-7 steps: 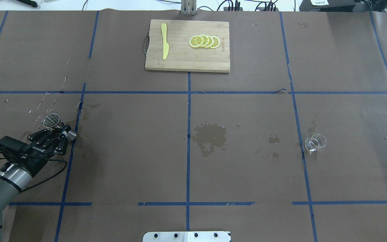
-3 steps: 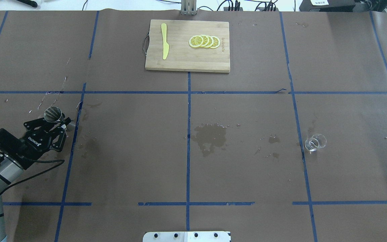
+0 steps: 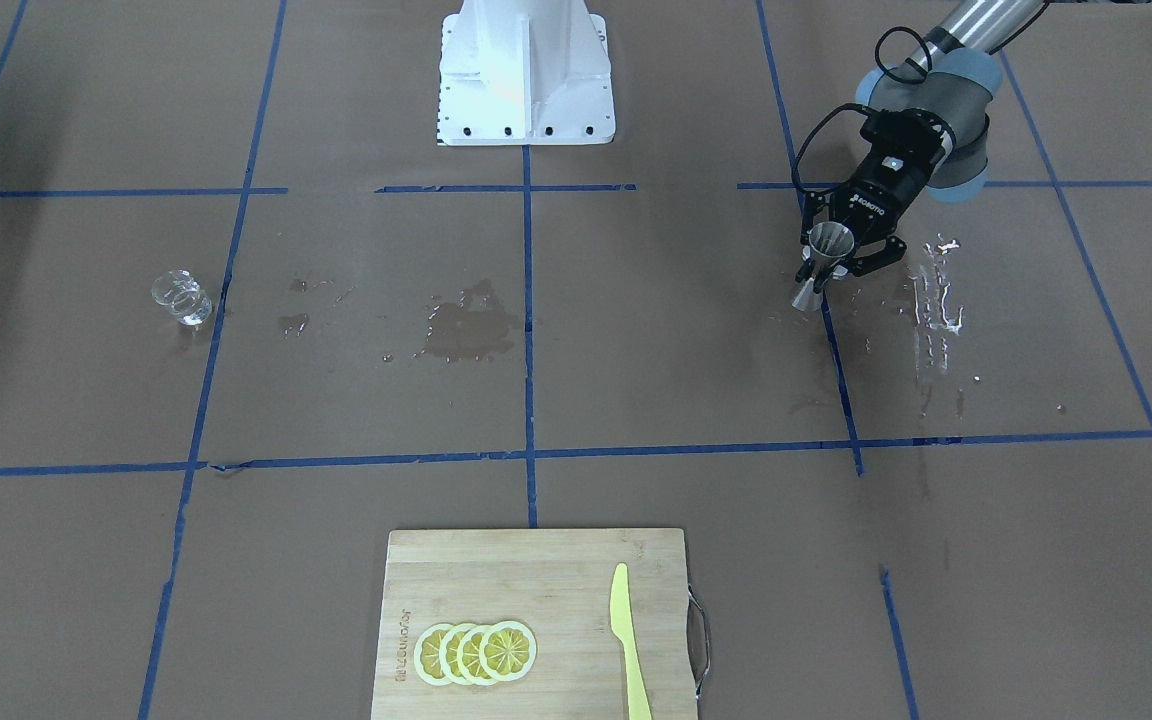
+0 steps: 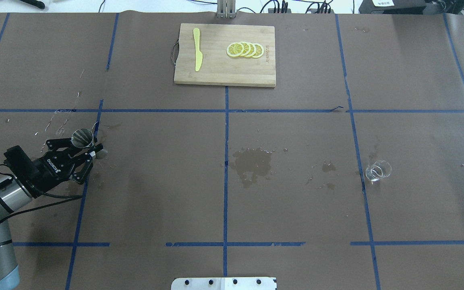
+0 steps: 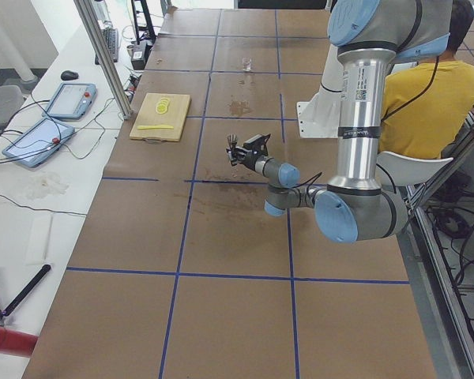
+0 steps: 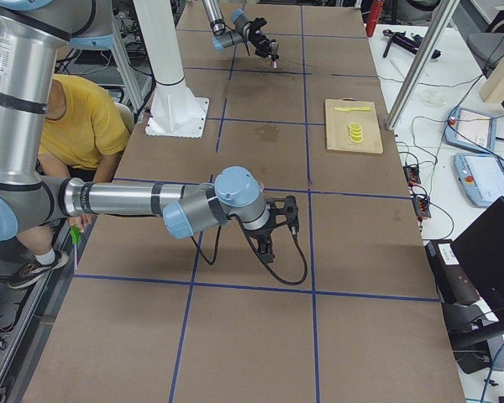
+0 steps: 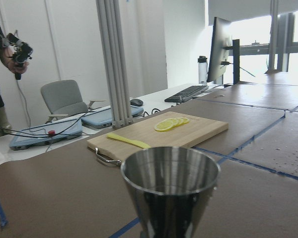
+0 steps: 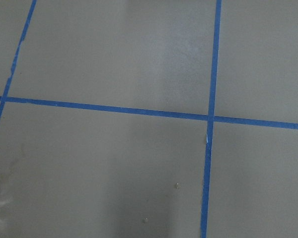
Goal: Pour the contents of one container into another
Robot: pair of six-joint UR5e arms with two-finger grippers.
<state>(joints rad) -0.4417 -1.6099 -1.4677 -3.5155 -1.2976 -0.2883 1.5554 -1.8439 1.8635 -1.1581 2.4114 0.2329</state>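
Left gripper pinching the steel jigger at its waist, glass cup well apart, right gripper spread

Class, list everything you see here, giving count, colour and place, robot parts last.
Jigger: one, silvery, tilted in the left gripper.
Cup: one, clear, right side of the table.
Board: one, wooden, far middle.
Lemon slices: four, yellow, overlapping on the board.
Knife: one, yellow, on the board.
Wet patch: one large, dark, table centre.
Persons: two, one in a yellow shirt, seated beside the table, one in black.
Left gripper: one, black, shut on the jigger.
Right gripper: one, black, over the table's right end; jaws open.
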